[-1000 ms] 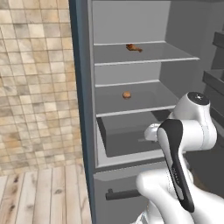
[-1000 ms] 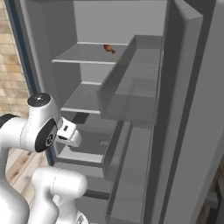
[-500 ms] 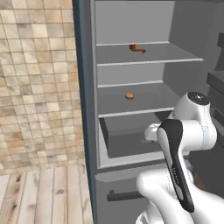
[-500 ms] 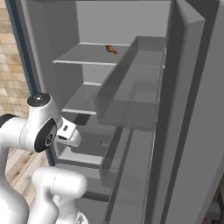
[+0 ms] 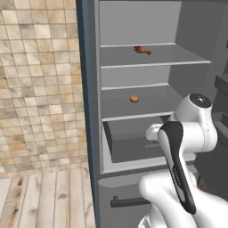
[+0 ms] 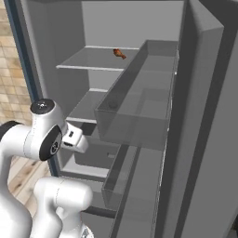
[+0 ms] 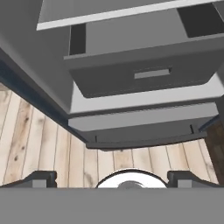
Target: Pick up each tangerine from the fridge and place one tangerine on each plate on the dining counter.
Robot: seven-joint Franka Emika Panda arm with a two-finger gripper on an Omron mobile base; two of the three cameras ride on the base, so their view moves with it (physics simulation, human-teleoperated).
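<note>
The fridge stands open in front of me. A small orange tangerine lies on its middle shelf. My gripper is open with nothing between its fingertips. It hangs low in front of the wide grey drawer, well below and to the right of the tangerine. In the left base view my own arm hides the hand. The right base view has the wrist at the fridge's lower left. The plates and the dining counter are out of view.
A brown drumstick lies on the top shelf. The open fridge door with its clear bins stands close on the right. A tiled wall and wooden floor are on the left.
The whole picture has drifted a little as the base moved, so the fridge's contents sit slightly further right in the left base view. The arm keeps its pose and the gripper stays open.
</note>
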